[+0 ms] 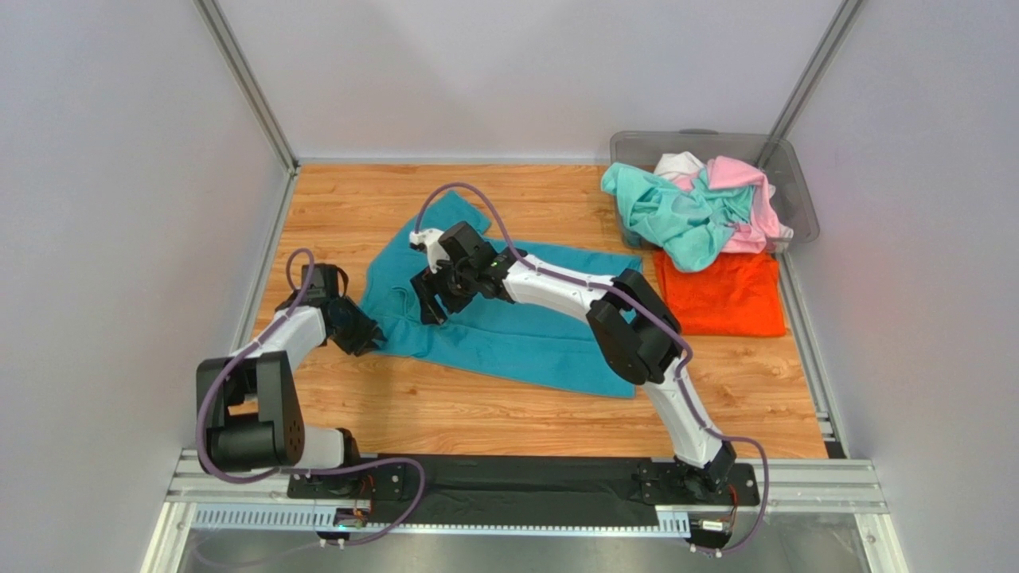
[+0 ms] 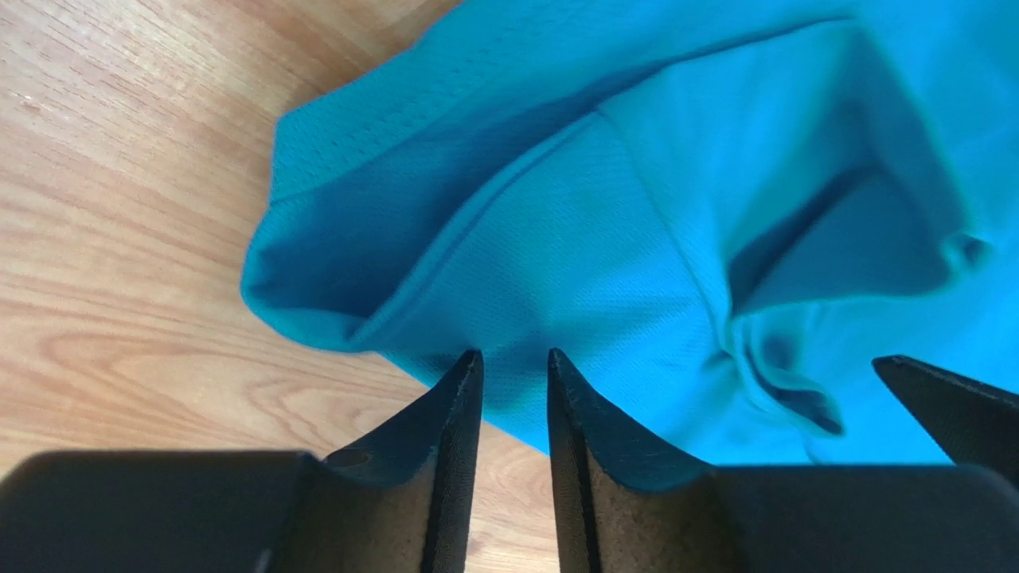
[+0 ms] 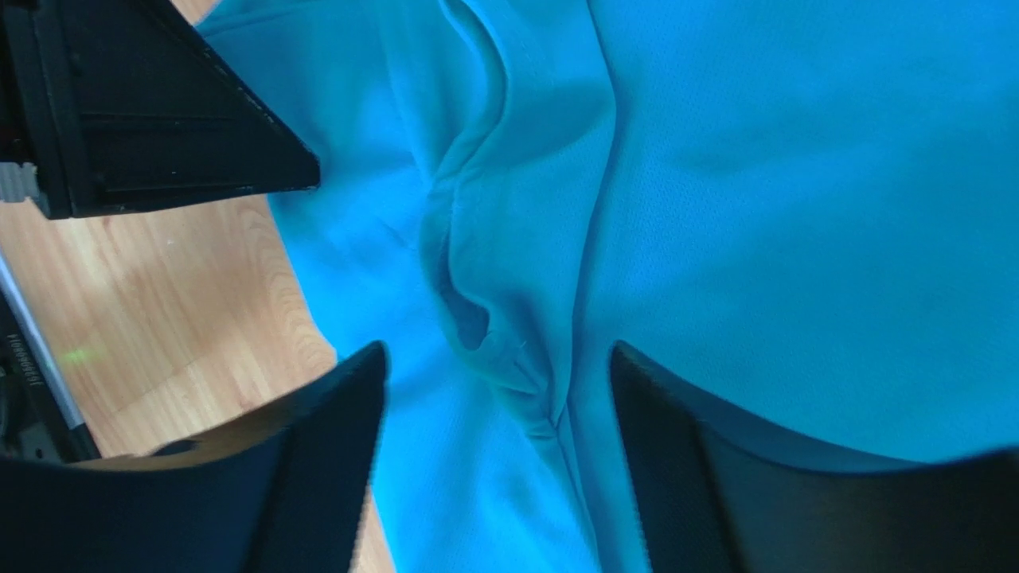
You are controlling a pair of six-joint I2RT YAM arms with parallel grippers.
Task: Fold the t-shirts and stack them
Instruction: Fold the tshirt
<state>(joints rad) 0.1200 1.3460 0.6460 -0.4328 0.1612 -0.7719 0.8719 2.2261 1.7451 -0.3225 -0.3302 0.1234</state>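
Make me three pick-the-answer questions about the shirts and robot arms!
1. Where is the orange shirt? A) on the table beside the bin B) inside the bin C) under the left arm
2. What colour is the shirt spread out in the middle? A) pink B) white C) teal-blue
3. How are the jaws of the right arm? A) shut on the orange shirt B) wide open C) out of view
Answers: 1 A, it lies flat next to the grey bin. 2 C, the teal-blue shirt lies under the right arm. 3 B, the right wrist view shows a broad gap between them.
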